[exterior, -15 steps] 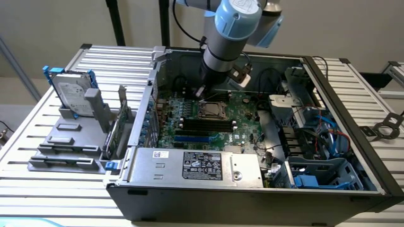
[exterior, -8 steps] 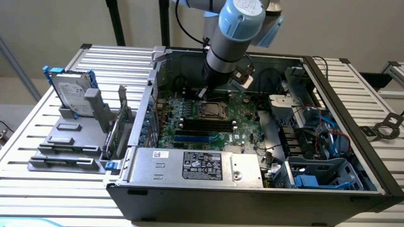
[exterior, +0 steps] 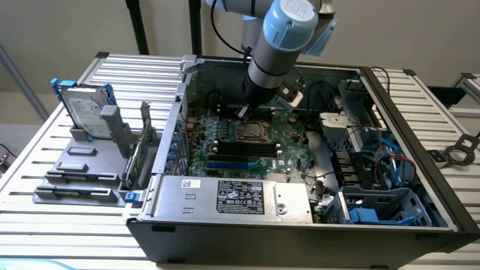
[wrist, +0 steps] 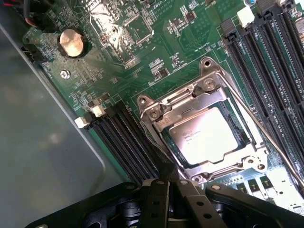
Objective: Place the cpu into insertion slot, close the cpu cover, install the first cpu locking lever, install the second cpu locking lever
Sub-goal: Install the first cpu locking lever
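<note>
The cpu (wrist: 204,137) sits flat in the insertion slot (wrist: 247,135), silver top up, seated on the green motherboard (wrist: 142,71) inside the open computer case (exterior: 420,185). The cpu cover (wrist: 190,102) lies closed over it, silvery frame around the chip with the chip showing through the central window. One thin locking lever (wrist: 266,130) runs as a wire rod along one side of the socket, beside the long black memory slots (wrist: 280,61); cannot tell if it is latched. More black memory slots (wrist: 128,147) flank the opposite side of the socket. A round coin battery (wrist: 72,42) sits well apart from the socket on the board.

The tool (wrist: 170,190) is at the socket edge in the wrist view, its dark fingers (wrist: 159,194) close together, narrow gap, nothing visibly gripped; tips reach just beside the cover's corner, contact cannot be told. In the exterior view the tool (exterior: 241,111) hangs from the grey-blue arm (exterior: 281,34) just above the board, right by the socket (exterior: 253,130).

Outward: power supply box (exterior: 232,197) with label in the case near the front, blue cables (exterior: 397,163) at the exterior view's right. The case lies on a slatted metal table (exterior: 45,225). At the exterior view's left a hard drive (exterior: 84,109) stands in a grey bracket rack (exterior: 82,169).
</note>
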Robot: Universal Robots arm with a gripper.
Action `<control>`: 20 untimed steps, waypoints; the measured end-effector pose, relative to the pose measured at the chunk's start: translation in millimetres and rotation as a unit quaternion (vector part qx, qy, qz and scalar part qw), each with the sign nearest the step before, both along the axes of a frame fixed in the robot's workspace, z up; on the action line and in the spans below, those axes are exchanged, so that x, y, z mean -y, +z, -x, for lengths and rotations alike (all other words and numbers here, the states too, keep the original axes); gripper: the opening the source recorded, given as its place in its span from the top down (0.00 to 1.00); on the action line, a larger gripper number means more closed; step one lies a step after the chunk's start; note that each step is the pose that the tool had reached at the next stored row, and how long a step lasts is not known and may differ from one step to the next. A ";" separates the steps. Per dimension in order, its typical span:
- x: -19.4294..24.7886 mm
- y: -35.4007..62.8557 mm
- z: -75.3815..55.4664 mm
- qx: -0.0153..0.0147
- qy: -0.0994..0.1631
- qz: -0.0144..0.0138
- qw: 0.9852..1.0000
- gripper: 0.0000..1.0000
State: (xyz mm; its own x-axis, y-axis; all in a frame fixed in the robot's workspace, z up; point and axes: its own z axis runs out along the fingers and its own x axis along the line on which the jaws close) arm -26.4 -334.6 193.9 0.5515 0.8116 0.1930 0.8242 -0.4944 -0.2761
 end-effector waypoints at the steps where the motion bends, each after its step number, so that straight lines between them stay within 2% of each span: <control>1: 0.0 -0.3 -1.0 0.000 0.000 0.001 1.000 0.89; 7: 0.1 -1.7 -8.3 -0.001 -0.001 0.005 1.000 0.89; 15: 0.0 -3.0 -22.3 -0.004 -0.001 0.005 1.000 0.89; 20: 0.0 -2.5 -25.5 -0.006 -0.001 0.005 1.000 0.89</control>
